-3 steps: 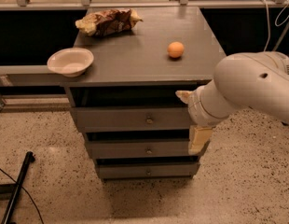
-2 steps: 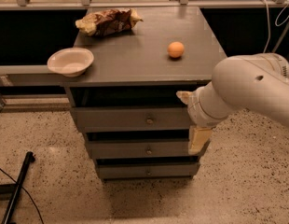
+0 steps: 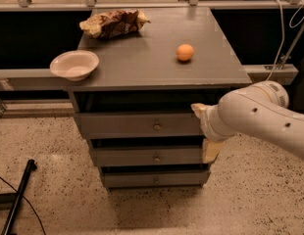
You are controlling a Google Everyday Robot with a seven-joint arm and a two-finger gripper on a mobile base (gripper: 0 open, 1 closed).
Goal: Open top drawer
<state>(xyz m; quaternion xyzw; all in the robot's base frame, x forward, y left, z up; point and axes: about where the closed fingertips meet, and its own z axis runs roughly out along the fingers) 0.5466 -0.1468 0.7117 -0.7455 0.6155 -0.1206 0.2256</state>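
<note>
The top drawer (image 3: pixel 137 125) is the widest of three grey drawer fronts in the cabinet, with a small round metal knob (image 3: pixel 157 126) at its centre. A dark gap shows above its front. My gripper (image 3: pixel 205 130) is at the right end of the top drawer's front, to the right of the knob and apart from it. Its two cream fingers (image 3: pixel 198 108) stand apart, one above the other, with nothing between them. My white arm (image 3: pixel 262 115) hides the wrist and the cabinet's right side.
On the cabinet top (image 3: pixel 142 65) lie an orange (image 3: pixel 185 52), a white bowl (image 3: pixel 74 64) at the left edge and a crumpled snack bag (image 3: pixel 113 22) at the back. Two narrower drawers (image 3: pixel 153 157) sit below. A black pole (image 3: pixel 17 199) lies on the speckled floor at left.
My arm and gripper have sunk a little beside the top drawer's right end. The drawers and the things on top have not moved.
</note>
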